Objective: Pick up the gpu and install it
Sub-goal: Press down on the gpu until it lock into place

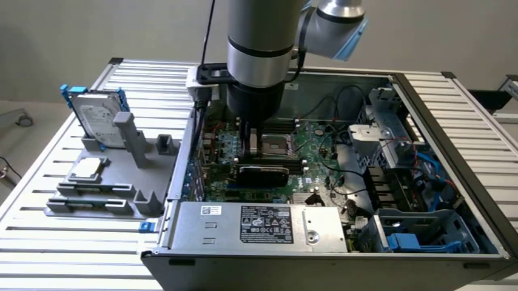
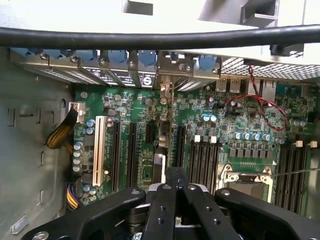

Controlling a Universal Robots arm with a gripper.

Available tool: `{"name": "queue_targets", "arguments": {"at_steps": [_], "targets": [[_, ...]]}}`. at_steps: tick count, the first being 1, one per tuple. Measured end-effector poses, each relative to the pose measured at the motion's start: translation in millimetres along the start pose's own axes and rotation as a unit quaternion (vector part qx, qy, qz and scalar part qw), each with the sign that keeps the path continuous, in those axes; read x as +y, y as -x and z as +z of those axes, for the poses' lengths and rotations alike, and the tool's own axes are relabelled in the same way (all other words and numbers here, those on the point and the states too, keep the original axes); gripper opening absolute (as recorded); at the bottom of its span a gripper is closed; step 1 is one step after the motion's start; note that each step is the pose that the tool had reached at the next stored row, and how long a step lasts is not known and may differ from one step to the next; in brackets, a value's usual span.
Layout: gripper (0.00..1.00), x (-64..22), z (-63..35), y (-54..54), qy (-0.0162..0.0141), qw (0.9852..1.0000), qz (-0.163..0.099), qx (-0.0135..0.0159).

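The gpu stands on edge inside the open PC case, black shroud toward the exterior view's camera, low over the mobo approx mid-board. In the wrist view it shows edge-on as a thin strip running among the black expansion slots toward the rear bracket row, w/ a white slot a few slots off to one side. The gripper comes straight down on the card's upper edge, fingers pinched together on it. Can't tell whether the card is fully seated in a slot. CPU socket sits just beside the gripper; a red wire loop lies across the board nearby. The PSU w/ its label fills the case's near end. Outside the case, at the exterior view's left, a grey fixture on the slatted worktop carries a hard drive in a blue frame, upright, and a small silver square part.
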State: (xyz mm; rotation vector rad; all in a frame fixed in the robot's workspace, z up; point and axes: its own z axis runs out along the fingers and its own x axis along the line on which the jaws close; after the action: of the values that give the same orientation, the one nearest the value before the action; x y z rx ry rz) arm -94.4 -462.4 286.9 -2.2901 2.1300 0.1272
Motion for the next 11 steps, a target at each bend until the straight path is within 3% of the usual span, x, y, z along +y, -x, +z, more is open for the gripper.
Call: {"name": "queue_targets", "arguments": {"at_steps": [7, 11], "targets": [[0.11, -0.6, 12.5, -0.8, 0.0003, 1.0, -0.004, 0.0003], [0.11, -0.7, 14.4, -1.0, 0.001, 1.0, -0.004, 0.003]]}}
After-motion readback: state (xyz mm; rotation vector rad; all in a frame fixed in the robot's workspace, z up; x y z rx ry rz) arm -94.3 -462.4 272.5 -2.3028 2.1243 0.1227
